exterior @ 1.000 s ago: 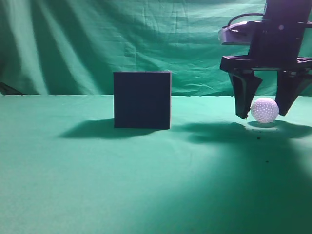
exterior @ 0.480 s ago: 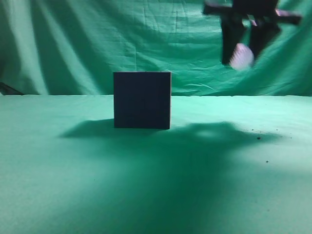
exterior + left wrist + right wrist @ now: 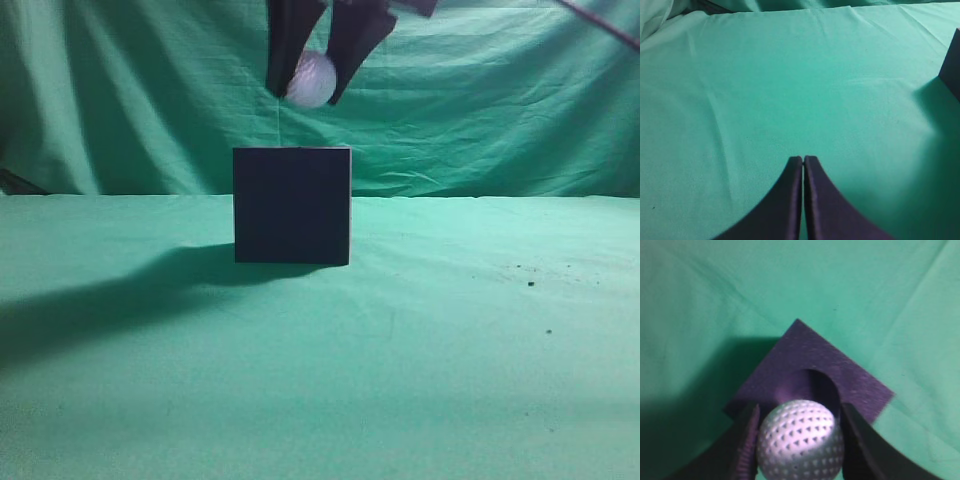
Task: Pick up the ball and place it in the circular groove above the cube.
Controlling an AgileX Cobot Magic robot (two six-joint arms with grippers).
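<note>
right gripper (image 3: 312,85) lifted ball (image 3: 311,79) off table, swung left, now hanging above cube (image 3: 292,205), shadow shifted left.

right gripper (image 3: 312,90): dark, tapered matte fingers (image 3: 747,440)
left gripper (image 3: 803,161): two dark curved fingers, smooth, pointed tips

A green cloth (image 3: 420,380) is covering the tabletop, lying mostly smooth with a few faint creases. A green backdrop curtain (image 3: 480,110) is hanging behind the cloth, falling in loose folds and meeting it along a straight line at the rear. A broad dark shadow (image 3: 90,305) is stretching across the left part of the cloth. A few small dark specks (image 3: 530,283) are sitting on the right part of the cloth, near the rear.
</note>
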